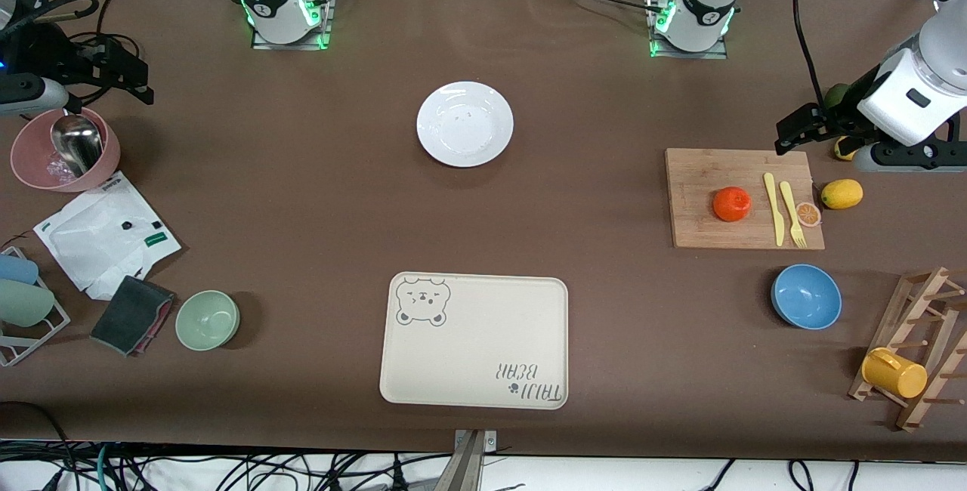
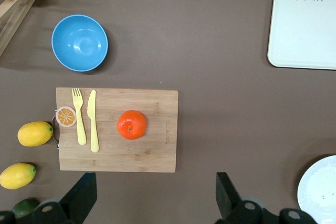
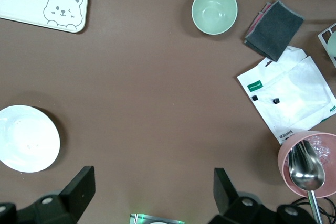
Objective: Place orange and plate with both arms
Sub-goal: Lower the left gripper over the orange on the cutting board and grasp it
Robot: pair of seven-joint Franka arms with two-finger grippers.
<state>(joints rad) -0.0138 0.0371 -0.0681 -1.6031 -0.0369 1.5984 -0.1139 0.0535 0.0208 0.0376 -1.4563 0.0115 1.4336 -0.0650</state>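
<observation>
Bear tray (image 1: 474, 341): beige, rectangular, lying on the brown desk (image 1: 317, 204) nearest the front camera, midway along the desk.
Plate (image 1: 464, 124): white, round, bare, farther from the front camera than the bear tray, between the two arm bases.
Orange (image 1: 731, 204): sits on the wooden cutting board (image 1: 702, 174) toward the left arm's end of the desk, beside a yellow knife (image 1: 773, 208) and yellow fork (image 1: 792, 213).
Left gripper (image 2: 152, 195): fingers (image 2: 81, 195) spread wide apart, holding nothing, raised above the desk just off the board's edge; the orange lies well clear of both fingers.
Right gripper (image 3: 152, 195): fingers (image 3: 80, 188) spread wide apart, empty, up over bare desk; the plate lies off to one side of them, untouched.
Left arm pose: wrist raised high at its end of the desk, camera looking straight down.
Right arm pose: raised above its end of the desk, over a pink bowl (image 1: 64, 149) that holds a metal ladle (image 1: 75, 142).
Left wrist and front views: orange slice (image 2: 66, 116) at the board's edge by the fork, two lemons (image 2: 34, 133) and a blue bowl (image 2: 79, 42) nearby.
Front view only: both arm bases.
</observation>
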